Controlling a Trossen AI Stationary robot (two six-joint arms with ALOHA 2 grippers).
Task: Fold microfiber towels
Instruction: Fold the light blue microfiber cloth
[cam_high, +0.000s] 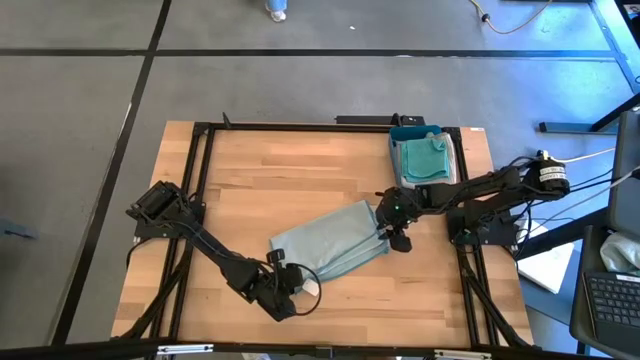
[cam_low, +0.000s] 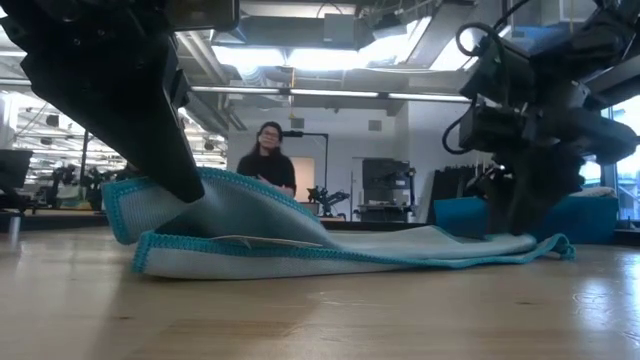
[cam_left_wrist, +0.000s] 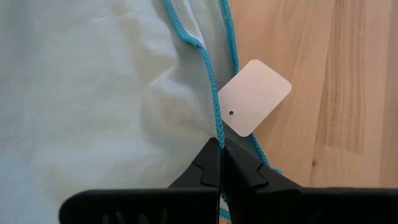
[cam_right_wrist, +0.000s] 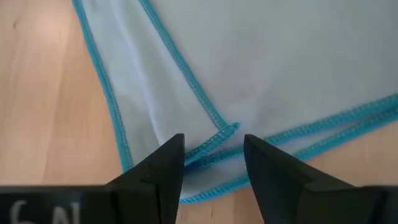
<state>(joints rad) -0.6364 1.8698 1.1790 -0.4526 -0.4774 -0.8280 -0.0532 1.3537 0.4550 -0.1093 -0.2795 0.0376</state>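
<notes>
A pale blue microfiber towel with teal stitched edges lies folded over in the middle of the wooden table. A white tag sticks out at its near left end. There my left gripper is shut on the towel's edge. My right gripper stands open over the towel's right end. Its fingers stand on either side of a corner of the upper layer; whether they touch the cloth, I cannot tell. More towels, teal and pale green, lie in a blue tray. My left gripper pinches the teal stitched edge between its two fingers, right beside the white tag. The fingers slant down from the table's near left. The pinched edge is raised a little off the table, and the lower layer lies flat.
The blue tray stands at the table's far right corner, just behind my right arm. Bare wood lies to the left of the towel and along the far edge. A person sits in the room beyond the table.
</notes>
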